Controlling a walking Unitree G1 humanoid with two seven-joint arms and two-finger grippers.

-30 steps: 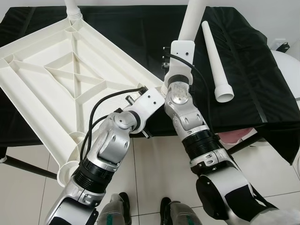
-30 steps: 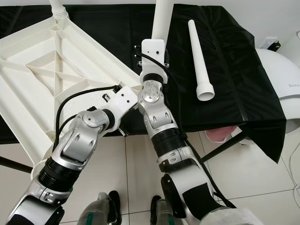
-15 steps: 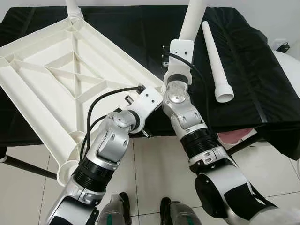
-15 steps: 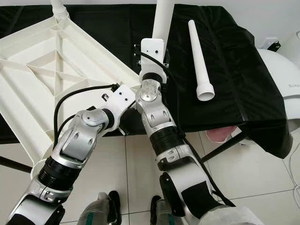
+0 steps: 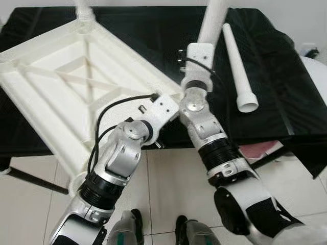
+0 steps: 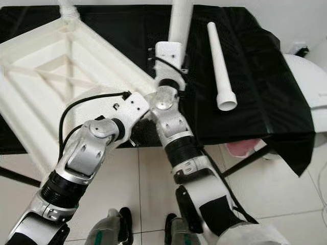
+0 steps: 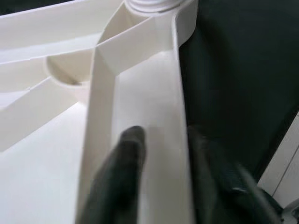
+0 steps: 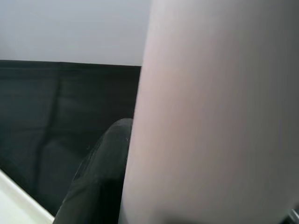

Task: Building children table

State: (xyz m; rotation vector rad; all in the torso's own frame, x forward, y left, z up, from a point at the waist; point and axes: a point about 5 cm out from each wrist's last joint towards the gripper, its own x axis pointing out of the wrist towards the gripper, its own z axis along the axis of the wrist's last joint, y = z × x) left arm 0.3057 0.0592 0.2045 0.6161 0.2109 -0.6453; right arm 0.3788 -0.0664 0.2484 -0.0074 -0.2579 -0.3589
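White table top (image 5: 76,87) lies upside down on the black worktop (image 5: 276,92).
Left gripper (image 7: 159,154) jaws are open astride its near-corner rim. Right gripper (image 8: 110,172) grips an upright leg (image 5: 213,23). Another leg (image 5: 237,66) lies near the right edge.

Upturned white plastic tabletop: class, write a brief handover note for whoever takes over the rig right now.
Left gripper: open astride the rim of the upturned white ribbed plastic tabletop, which lies on the black-draped table.
Right gripper: holds an upright white plastic leg at the tabletop's near right corner.
Done: one leg stands in the far corner socket.
Left: seat the held leg, then fit the loose white leg lying on the cloth, and the remaining corners.
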